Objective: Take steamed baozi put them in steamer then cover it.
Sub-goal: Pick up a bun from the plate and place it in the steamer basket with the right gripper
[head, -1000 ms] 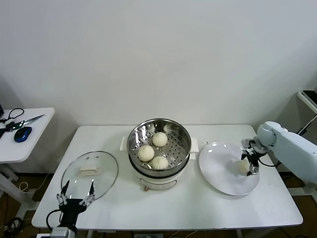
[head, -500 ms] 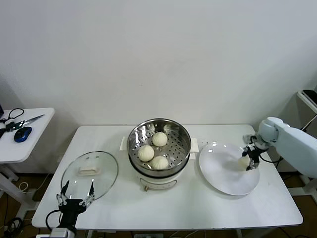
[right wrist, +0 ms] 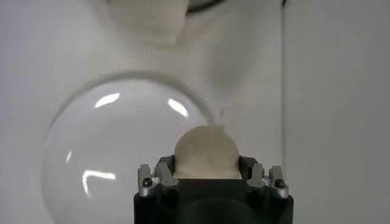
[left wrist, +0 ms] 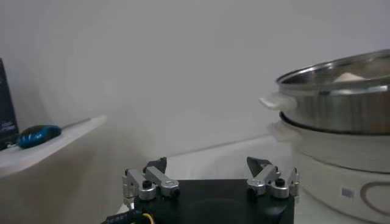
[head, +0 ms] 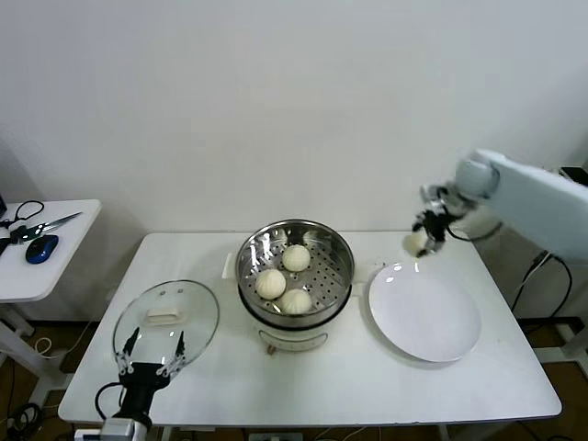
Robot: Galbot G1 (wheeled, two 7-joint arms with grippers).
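Note:
The steel steamer (head: pixel 296 241) stands mid-table on its white base and holds three cream-white baozi (head: pixel 271 283). My right gripper (head: pixel 424 231) is shut on the fourth baozi (head: pixel 417 242) and holds it in the air above the far edge of the white plate (head: pixel 424 317), right of the steamer. In the right wrist view the baozi (right wrist: pixel 206 152) sits between the fingers above the plate (right wrist: pixel 122 146). The glass cover (head: pixel 167 320) with its white handle lies flat at the front left. My left gripper (head: pixel 150 364) is open and empty, just in front of the cover.
A side table (head: pixel 37 266) at the left holds scissors and a blue mouse (head: pixel 41 248). In the left wrist view the steamer (left wrist: pixel 341 103) rises beside my left gripper (left wrist: pixel 210 176). The wall stands close behind the table.
My right gripper has lifted the baozi off the plate and carried it up and left towards the steamer. The plate is now bare. The left gripper has shifted slightly.

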